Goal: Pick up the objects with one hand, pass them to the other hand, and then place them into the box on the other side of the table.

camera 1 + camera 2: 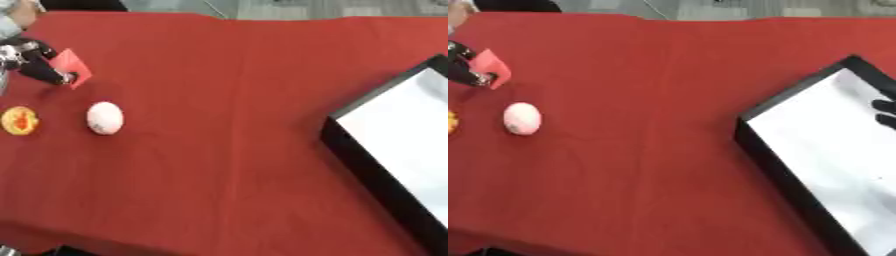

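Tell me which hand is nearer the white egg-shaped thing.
Left. The left hand, holding a red block, is just up-left of the white egg-shaped thing; the right hand is far across, over the box.

One red-covered surface (227,150). One box (756,150), black rim w/ white inside, at the right. One white egg-shaped object (104,118). One round yellow-orange object (19,120) at the left edge, beside the white one. One thick red-pink object (72,66), far left. Two robot hands: the left robot hand (39,62) at the red-pink object, and only dark fingertips of the right robot hand (885,114) over the box. So three loose objects total, one of each kind.
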Motion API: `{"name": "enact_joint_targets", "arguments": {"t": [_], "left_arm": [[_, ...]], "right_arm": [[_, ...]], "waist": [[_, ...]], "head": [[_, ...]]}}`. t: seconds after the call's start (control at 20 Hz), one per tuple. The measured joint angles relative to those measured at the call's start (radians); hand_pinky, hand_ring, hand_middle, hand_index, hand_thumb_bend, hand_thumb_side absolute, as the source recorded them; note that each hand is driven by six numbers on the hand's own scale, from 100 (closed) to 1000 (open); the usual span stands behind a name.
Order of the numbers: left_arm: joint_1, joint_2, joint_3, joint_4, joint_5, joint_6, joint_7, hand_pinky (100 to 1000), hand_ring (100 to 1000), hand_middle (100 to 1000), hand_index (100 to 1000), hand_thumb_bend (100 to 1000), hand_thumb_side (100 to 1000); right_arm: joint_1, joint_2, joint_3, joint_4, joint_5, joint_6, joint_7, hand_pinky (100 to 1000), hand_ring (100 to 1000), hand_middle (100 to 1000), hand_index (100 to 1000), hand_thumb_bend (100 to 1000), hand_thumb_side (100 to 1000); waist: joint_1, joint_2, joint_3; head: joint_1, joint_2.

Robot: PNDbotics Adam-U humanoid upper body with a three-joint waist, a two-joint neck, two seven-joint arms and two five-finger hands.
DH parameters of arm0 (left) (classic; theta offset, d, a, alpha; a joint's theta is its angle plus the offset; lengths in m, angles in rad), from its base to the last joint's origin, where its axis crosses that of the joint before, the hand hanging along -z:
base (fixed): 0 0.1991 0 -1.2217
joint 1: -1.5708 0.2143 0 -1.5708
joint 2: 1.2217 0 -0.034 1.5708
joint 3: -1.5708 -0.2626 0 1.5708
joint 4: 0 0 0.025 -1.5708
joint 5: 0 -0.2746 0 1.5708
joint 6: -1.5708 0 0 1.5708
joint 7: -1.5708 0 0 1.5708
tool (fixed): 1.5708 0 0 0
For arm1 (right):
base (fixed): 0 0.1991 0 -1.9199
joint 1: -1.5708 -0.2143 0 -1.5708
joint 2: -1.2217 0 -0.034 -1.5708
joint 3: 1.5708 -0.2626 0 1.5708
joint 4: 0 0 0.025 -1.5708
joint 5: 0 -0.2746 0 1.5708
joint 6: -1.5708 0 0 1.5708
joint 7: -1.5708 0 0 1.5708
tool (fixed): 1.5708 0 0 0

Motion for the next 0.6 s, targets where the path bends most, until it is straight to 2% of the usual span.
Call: {"name": "enact_joint_targets", "arguments": {"t": [0.35, 0.6], "left_arm": [[0.105, 0.047, -0.052, -0.324, 0.172, -0.029, 0.040, 1000, 847, 721, 613, 100, 238], [0.168, 0.057, -0.080, -0.482, 0.288, -0.037, 0.046, 1000, 838, 702, 610, 100, 239]], "right_arm": [[-0.006, -0.018, 0.000, 0.000, -0.046, -0.001, -0.006, 1000, 1000, 1000, 1000, 100, 518], [-0.012, -0.035, 0.000, -0.001, -0.093, 0.002, -0.010, 1000, 1000, 1000, 1000, 100, 519]], "waist": [[0.000, -0.001, 0.007], [0.000, -0.022, 0.008]], "head": [[-0.024, 0.001], [-0.051, -0.001]]}}
